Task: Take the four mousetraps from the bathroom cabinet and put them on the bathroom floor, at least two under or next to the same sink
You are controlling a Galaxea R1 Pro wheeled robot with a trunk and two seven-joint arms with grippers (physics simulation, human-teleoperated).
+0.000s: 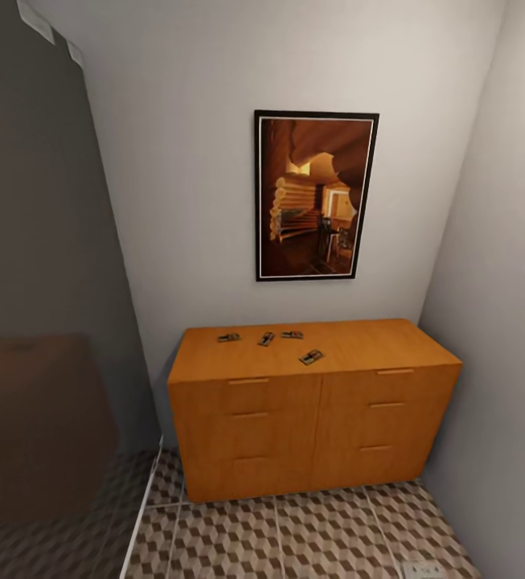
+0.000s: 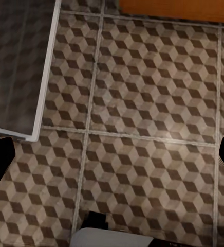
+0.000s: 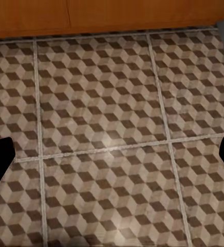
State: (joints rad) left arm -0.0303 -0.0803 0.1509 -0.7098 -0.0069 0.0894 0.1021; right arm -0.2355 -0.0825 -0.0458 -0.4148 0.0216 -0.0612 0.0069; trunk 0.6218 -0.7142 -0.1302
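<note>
Fingertips (image 3: 0, 157) spread wide over bathroom floor (image 3: 112, 128) — mousetraps (image 1: 311, 356) atop cabinet (image 1: 310, 418).

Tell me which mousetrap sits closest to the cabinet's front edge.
The rightmost mousetrap: it lies nearer the cabinet front, while the other three line up farther back.

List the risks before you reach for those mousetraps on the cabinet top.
1. The four mousetraps are tiny and lie flat on the cabinet top, so a pinch may slip off or push one away.
2. Three of them lie close together near the back wall; reaching for one could knock its neighbours.
3. The cabinet stands in a corner with the side wall hard by its right end, leaving the right arm little room.
</note>
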